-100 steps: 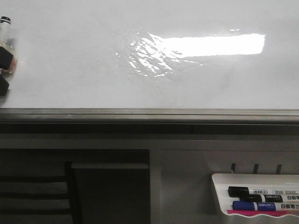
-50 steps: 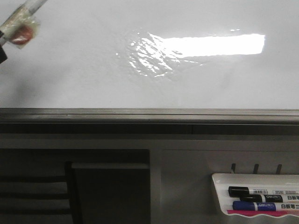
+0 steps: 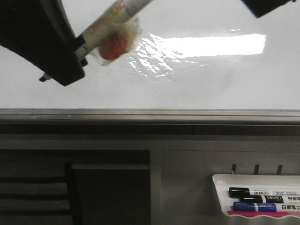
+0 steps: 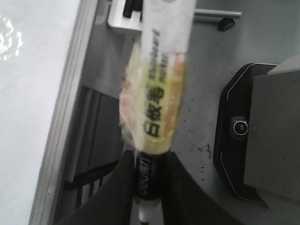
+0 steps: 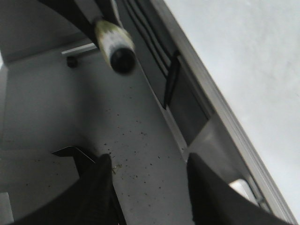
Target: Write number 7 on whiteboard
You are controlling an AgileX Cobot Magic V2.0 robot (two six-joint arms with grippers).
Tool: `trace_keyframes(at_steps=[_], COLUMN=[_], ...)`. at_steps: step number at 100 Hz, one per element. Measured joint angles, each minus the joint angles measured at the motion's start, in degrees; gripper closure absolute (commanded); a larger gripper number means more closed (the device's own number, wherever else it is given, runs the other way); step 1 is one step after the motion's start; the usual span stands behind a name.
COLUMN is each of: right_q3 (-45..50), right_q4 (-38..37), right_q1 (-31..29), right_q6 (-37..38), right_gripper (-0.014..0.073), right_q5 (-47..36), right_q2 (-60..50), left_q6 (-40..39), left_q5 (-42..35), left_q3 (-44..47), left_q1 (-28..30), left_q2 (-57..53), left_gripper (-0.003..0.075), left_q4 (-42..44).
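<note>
Glossy white fills most of the front view: the whiteboard [image 3: 197, 84] carries a bright rectangular light reflection and ends at a grey metal rail [image 3: 150, 114] along its lower edge; no drawn figure shows on the part of it that can be seen. At the upper left of that view the left gripper [image 3: 77, 51], a dark bulky shape, is clamped on the black end of a marker [image 3: 112, 21] wrapped in yellowish tape with a red patch; the marker slants up and to the right across the board. The left wrist view shows the fingers [image 4: 117, 187] pressed against both sides of the marker's dark end. The right gripper [image 5: 150, 187] has its fingers [image 5: 101, 187] spread well apart with nothing between them; only a dark corner of it shows at the front view's upper right. Low on the right, a white tray [image 3: 220, 192] holds a black marker [image 3: 255, 192] and a blue marker [image 3: 262, 206] lying side by side.
</note>
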Motion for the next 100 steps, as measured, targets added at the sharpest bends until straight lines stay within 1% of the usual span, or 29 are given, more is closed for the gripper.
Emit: trace_keyframes(at_steps=[16, 27, 41, 65, 100], right_q3=[0.0, -0.5, -3.5, -8.5, -8.8], right_q4=[1.4, 1.7, 1.8, 2.2, 2.2], right_q1=[4.3, 6.4, 8.1, 8.3, 8.3], right_q6=[-3.7, -4.0, -4.1, -4.1, -4.2], right_gripper=[0.0284, 0.0284, 0.0284, 0.0284, 0.0284], right_q5=[-3.4, -5.1, -4.7, -1.8, -1.0], right_q2=[3.9, 6.2, 8.8, 11.7, 11.9], left_q6=[0.1, 0.1, 0.1, 0.1, 0.1], left_q5=[-1.4, -2.2, -2.6, -2.8, -3.1], left_q3=[0.0, 0.0, 0.0, 0.0, 0.0], left_q1=[-2.8, -3.1, -3.1, -3.1, -3.1], left_q2=[0.7, 0.7, 0.7, 0.7, 0.7], left_gripper=[0.0741, 0.0741, 0.0741, 0.0741, 0.0741], left_q4=[-0.1, -0.1, -0.1, -0.1, -0.1])
